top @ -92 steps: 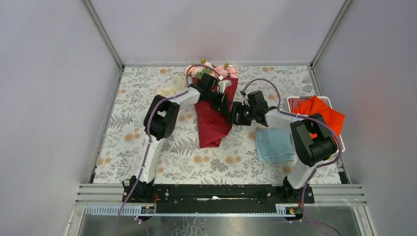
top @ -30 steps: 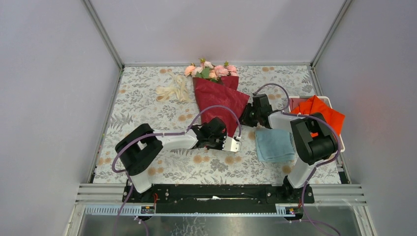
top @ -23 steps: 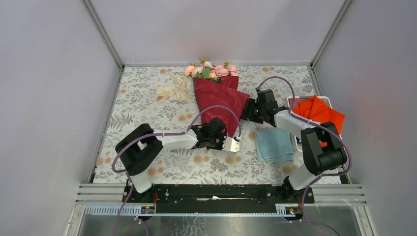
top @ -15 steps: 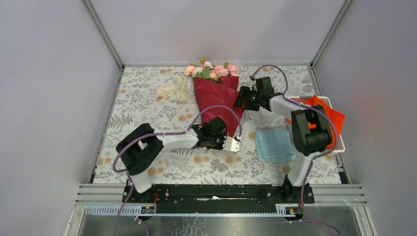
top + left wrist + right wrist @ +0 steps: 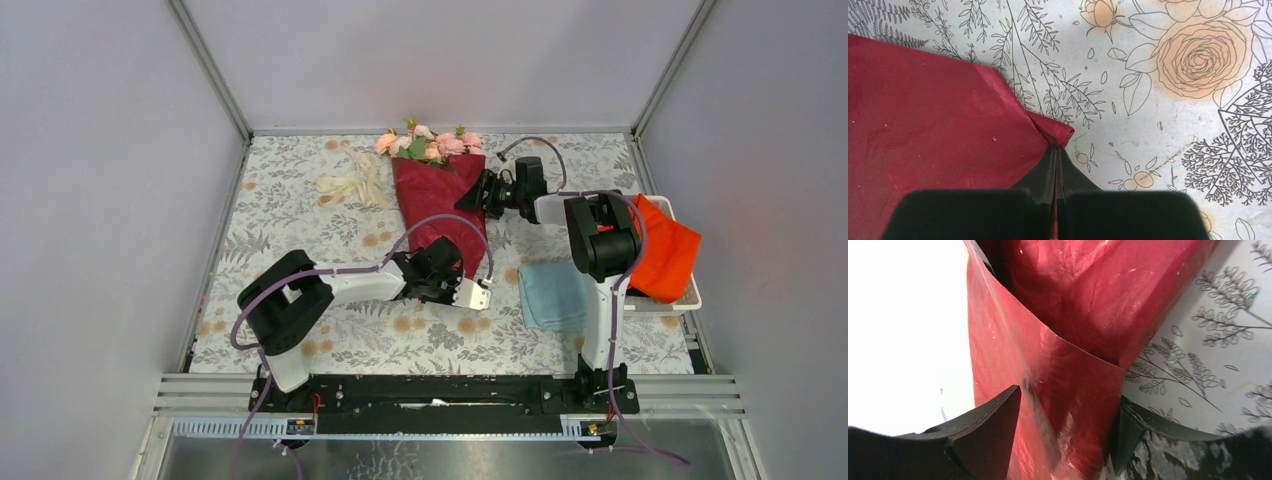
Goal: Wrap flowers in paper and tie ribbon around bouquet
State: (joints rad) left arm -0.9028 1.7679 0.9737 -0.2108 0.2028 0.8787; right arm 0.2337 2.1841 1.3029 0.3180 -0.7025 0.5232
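Since a second ago, swings the right jaws from the mid flank of the bouquet (image 5: pixel 440 195) up to its wide end and spreads them; keeps the left jaws where they were. Bouquet flat on the table (image 5: pixel 290 240), flowers (image 5: pixel 430 145) poking out just beyond the right jaws, away from the arms. Pinches the narrow tip of the paper (image 5: pixel 938 130) in the closed left jaws, the tip crumpled just ahead of them. Straddles a loose upper flap of the paper with the open right jaws, one finger on each side, not closed on it. Ribbon (image 5: pixel 350 187) heaped well apart from both jaws, across the bouquet from the right ones. Judging by this: wrapping nearly finished, tying not begun. Next, probably: close on the flap, tuck it tight, then fetch the ribbon without letting the bouquet unroll.
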